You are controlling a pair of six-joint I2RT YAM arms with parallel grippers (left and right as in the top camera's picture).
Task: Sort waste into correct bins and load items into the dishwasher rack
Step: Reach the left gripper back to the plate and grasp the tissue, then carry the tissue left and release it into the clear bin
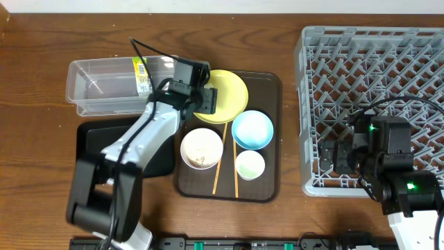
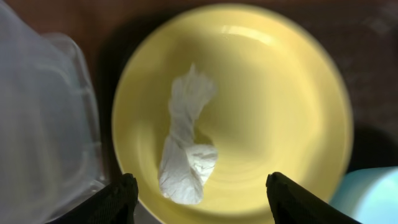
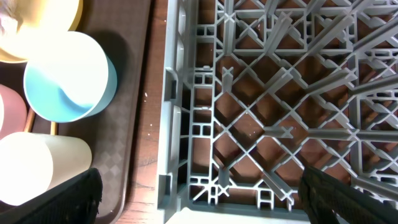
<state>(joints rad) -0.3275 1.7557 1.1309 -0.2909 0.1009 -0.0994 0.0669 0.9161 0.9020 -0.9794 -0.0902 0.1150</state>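
Yellow plate point(image 1: 232, 90) sits at the upper left of the brown tray point(image 1: 269, 89), near the centre of the overhead frame. A white crumpled scrap point(image 2: 186, 149) lies on its middle. Just above the plate hangs the left end effector point(image 2: 200, 186), jaws spread wide on either side of the scrap, holding nothing.

At upper left, the clear tub point(image 1: 97, 90) holds the wrapper point(image 1: 142, 75) at its right end. Below it on the desk point(image 1: 41, 42) lies the black tray point(image 1: 89, 142), partly under the left arm point(image 1: 139, 139).

On the brown tray, the white bowl point(image 1: 184, 142) holds pale leftovers point(image 1: 201, 151). The blue bowl point(image 1: 252, 130) and cup point(image 1: 250, 165) stand to its right, with two chopsticks point(image 1: 215, 182) between them.

Over the lower left corner of the rack point(image 3: 261, 93) hovers the right end effector point(image 3: 202, 193), jaws wide apart and empty.
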